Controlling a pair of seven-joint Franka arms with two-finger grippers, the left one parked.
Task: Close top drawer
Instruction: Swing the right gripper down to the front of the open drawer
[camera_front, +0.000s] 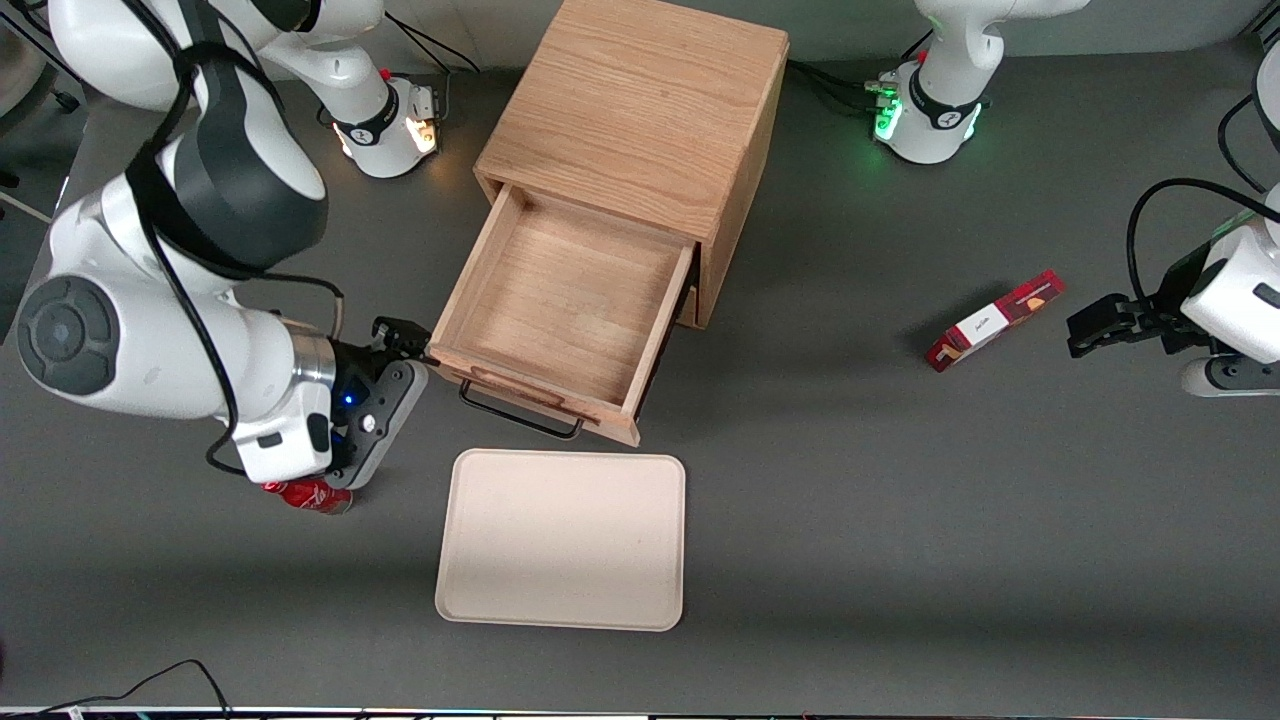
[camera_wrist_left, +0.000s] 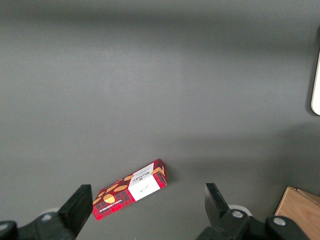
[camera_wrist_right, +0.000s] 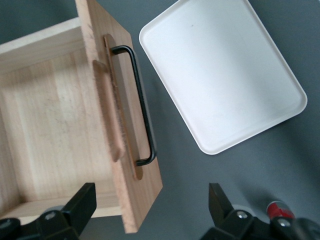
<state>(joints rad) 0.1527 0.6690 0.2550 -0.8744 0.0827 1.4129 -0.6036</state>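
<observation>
Front view: the gripper (camera_front: 400, 345) sits just beside the corner of the front panel of the top drawer (camera_front: 565, 305), which stands fully pulled out of the one cabinet (camera_front: 640, 110); one tray (camera_front: 562, 538) lies nearer the camera than the gripper. Right wrist view: the fingers (camera_wrist_right: 82, 202) stand apart, holding nothing; the single black handle (camera_wrist_right: 140, 102) runs lengthwise along the panel, ahead of the gripper. One can (camera_wrist_right: 276, 210) lies beside it.

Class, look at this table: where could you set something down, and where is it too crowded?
Free: the tray, and bare table between cabinet and biscuit box. Crowded: by the open top drawer, where the open pincer hovers near a red can.
</observation>
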